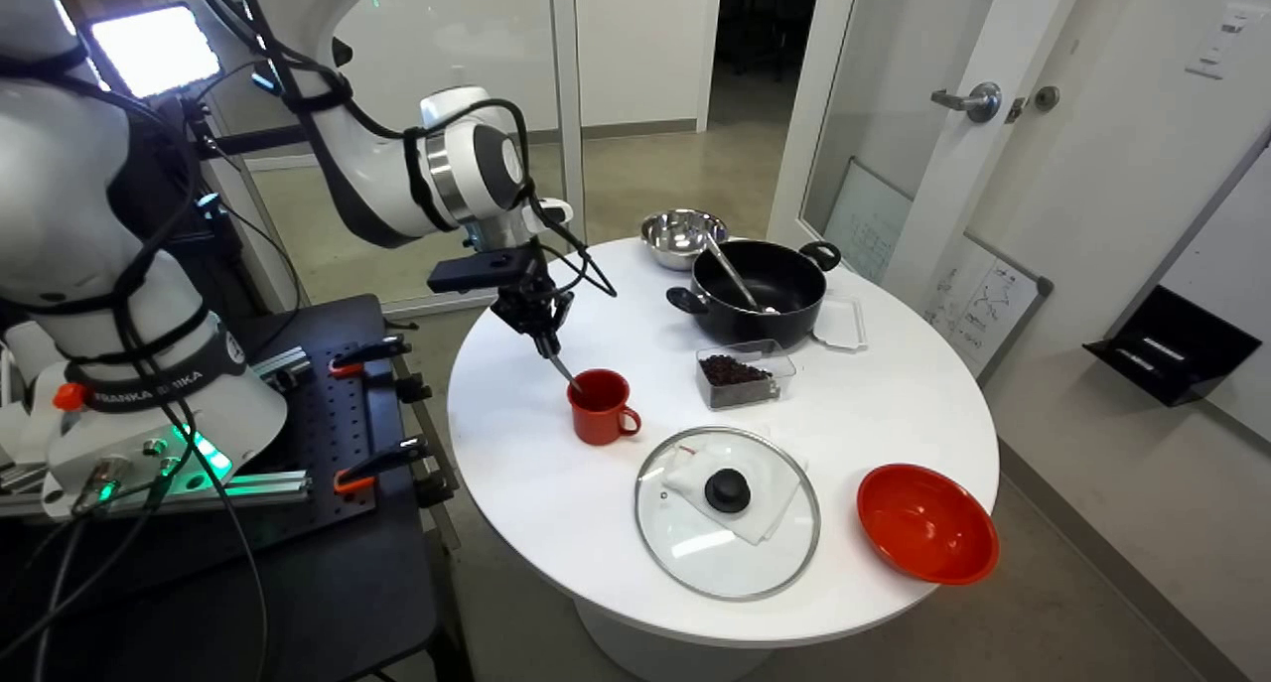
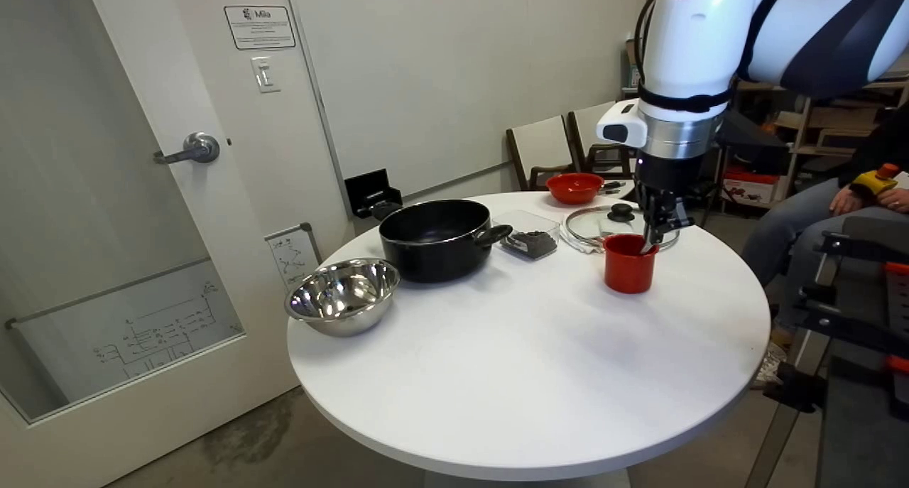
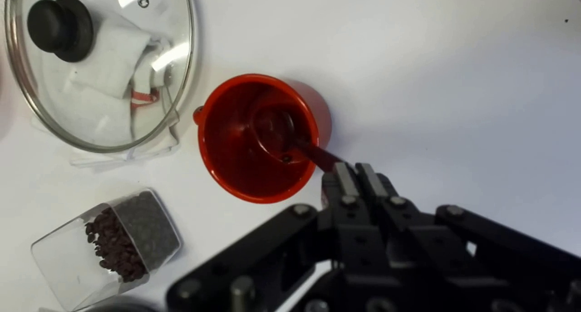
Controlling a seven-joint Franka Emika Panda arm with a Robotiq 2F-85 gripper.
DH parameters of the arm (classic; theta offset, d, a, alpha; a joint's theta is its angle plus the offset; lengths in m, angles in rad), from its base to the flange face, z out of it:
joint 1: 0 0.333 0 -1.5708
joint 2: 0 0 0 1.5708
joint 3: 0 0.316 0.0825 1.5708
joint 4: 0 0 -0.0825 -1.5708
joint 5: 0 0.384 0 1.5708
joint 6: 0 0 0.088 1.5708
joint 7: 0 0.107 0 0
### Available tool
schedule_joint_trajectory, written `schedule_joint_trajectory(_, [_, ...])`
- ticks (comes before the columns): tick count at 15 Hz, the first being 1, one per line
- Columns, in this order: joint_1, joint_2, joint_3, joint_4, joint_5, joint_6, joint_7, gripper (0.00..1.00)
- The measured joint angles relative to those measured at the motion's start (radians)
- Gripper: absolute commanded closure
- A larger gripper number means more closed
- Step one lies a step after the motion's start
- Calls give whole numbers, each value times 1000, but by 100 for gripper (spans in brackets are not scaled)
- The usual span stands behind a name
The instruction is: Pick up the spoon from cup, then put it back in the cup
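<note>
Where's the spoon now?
In the wrist view, the spoon is near centre, its lower end inside the red mug, handle crossing the right rim to the tool.

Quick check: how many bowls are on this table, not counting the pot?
2: a metal bowl beside the black pot, and a red bowl near the glass lid. Both show in both exterior views; no others show.

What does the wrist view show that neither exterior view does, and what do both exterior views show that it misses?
Only the wrist view looks deep down inside the small red mug, well below its rim.

Only the exterior views show the round, shiny steel bowl, the white robot arm and the silver door lever.

All share the mug, the slim-handled metallic spoon dipping into it, the black hand closed on its handle, the round glass lid and the clear plastic box holding dark brown bits.
</note>
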Motion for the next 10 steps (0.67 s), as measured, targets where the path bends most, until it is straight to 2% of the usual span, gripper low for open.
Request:
schedule_joint_trajectory(4, [2, -7, 1, 7, 0, -20, 0, 99])
schedule_joint_trajectory(8, [20, -56, 4, 10, 0, -149, 1, 99])
schedule_joint_trajectory(10, [24, -105, 6, 8, 0, -171, 5, 99])
